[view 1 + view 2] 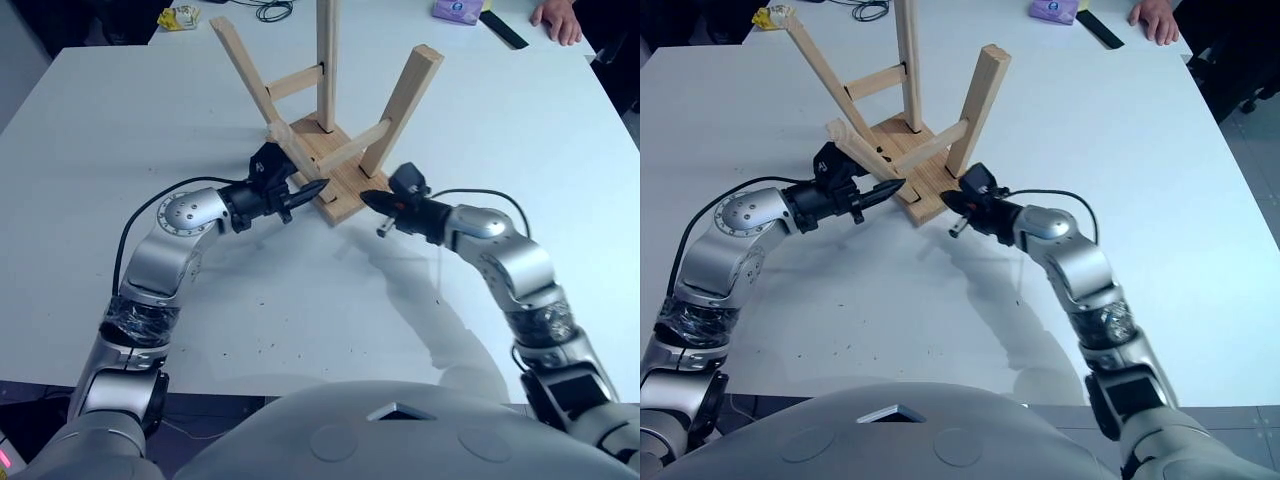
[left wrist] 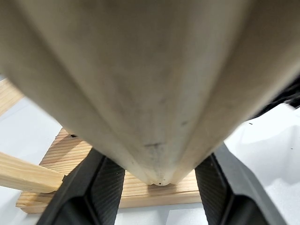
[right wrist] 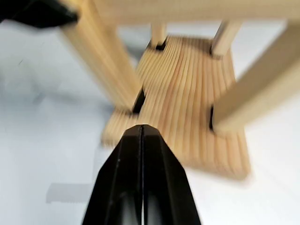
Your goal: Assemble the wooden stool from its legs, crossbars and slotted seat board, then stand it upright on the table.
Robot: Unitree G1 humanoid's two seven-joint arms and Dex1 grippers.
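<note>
1. Both arms reach forward from bent elbows; the forearms converge low over the table (image 1: 120, 120) toward the stool's near edge, one from each side.
2. The right gripper (image 1: 372, 201) has its fingers pressed together on nothing; its tip sits just short of the seat board (image 1: 342, 203), probably poised to steady or nudge it.
3. The left gripper (image 1: 305, 192) is clamped around the base of the left-hand leg (image 1: 252, 72); wood fills the gap between its fingers (image 2: 104, 187); it is likely seating that leg in its slot.
4. The stool rests upside down; the seat board lies flat on the table, the legs splay upward, and crossbars (image 1: 296, 82) link them; it is not yet turned upright.
</note>
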